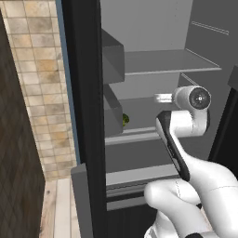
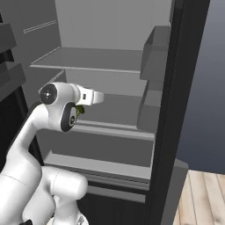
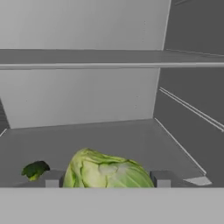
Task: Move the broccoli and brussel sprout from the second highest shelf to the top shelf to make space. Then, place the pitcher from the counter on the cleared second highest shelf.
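Fingertips (image 3: pixel 52 178) of the gripper (image 3: pixel 107 178) stand open around the light green leafy brussel sprout (image 3: pixel 108 171), bottom cut off; dark lumpy broccoli (image 3: pixel 35 169) left.

The brussel sprout (image 3: pixel 108 173) looks smooth and leafy; the broccoli (image 3: pixel 35 169) rough; the top shelf (image 3: pixel 109 59) matt grey.

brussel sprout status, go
Hand open, fingers either side of brussel sprout. Sprout on second highest shelf. Broccoli beside it. Top shelf above.
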